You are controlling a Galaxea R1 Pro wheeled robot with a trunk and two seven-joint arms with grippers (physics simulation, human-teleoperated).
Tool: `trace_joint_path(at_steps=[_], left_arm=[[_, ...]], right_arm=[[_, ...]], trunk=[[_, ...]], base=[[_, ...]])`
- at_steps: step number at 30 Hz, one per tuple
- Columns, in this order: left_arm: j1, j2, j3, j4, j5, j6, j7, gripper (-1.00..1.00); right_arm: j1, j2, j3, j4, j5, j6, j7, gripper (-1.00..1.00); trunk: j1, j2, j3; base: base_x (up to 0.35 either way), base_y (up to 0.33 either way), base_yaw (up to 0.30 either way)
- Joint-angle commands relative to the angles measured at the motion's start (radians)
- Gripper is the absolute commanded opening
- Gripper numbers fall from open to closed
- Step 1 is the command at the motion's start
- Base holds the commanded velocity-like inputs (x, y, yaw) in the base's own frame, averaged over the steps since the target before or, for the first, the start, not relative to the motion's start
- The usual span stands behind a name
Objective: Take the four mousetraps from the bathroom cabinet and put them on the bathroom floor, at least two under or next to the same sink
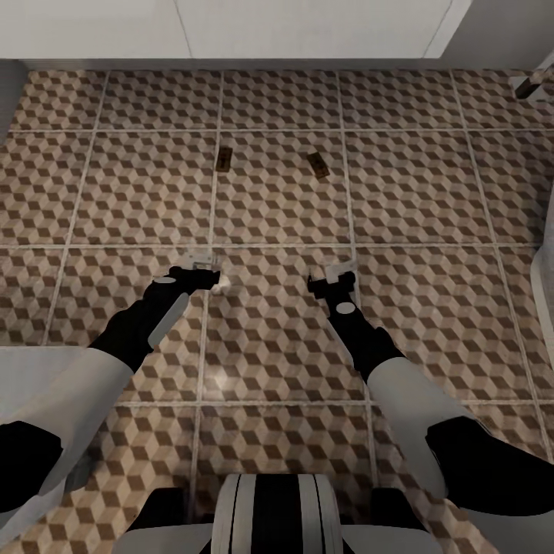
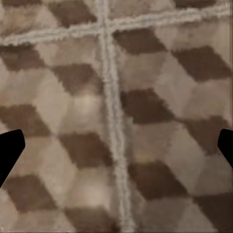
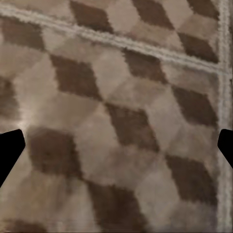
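Two mousetraps lie flat on the bathroom floor (image 1: 277, 338) in the head view: the left mousetrap (image 1: 225, 159) and the right mousetrap (image 1: 318, 165), well apart from each other, both on the same tile, the left one against a grout line, and both near the white sink (image 1: 308, 31) block that runs along the far edge. They are too small to make out wire or red spot; they read as little brown slips. Both arms reach forward and down over the tiles, well short of the traps. The left pincer (image 1: 206, 271) hangs close above the floor by a grout crossing, the right pincer (image 1: 338, 278) likewise over a tile. From the head camera the finger spread is hard to judge. The wrist views settle it: in the left wrist view the dark fingertips (image 2: 9, 148) sit at opposite edges with bare cube-patterned tile and a grout cross between them, so that pincer (image 2: 116, 148) is spread wide and holds nothing. The right wrist view shows the same, fingertips (image 3: 9, 148) far apart, the pincer (image 3: 116, 148) wide and holding nothing.
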Motion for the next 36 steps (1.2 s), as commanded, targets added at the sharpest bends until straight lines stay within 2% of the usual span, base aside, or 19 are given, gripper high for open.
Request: trace_joint_path(at_steps=[1,13,36], left_arm=[[-0.001,0.002,-0.005,-0.002,0.011,0.003,0.01,1.0],[-0.001,0.002,-0.005,-0.003,0.011,0.003,0.01,1.0],[-0.001,0.002,-0.005,-0.021,0.011,0.007,0.01,1.0]], right_arm=[[-0.001,0.0,0.003,0.0,0.008,0.004,-0.007,1.0],[0.0,-0.001,0.003,0.0,0.009,0.001,-0.007,1.0],[0.0,-0.004,0.003,0.0,0.01,-0.009,-0.005,1.0]], trunk=[[-0.001,0.0,0.0],[-0.001,0.0,0.0],[-0.001,0.0,0.0]], base=[[-0.334,0.0,0.0],[-0.294,0.0,0.0],[-0.019,0.0,0.0]])
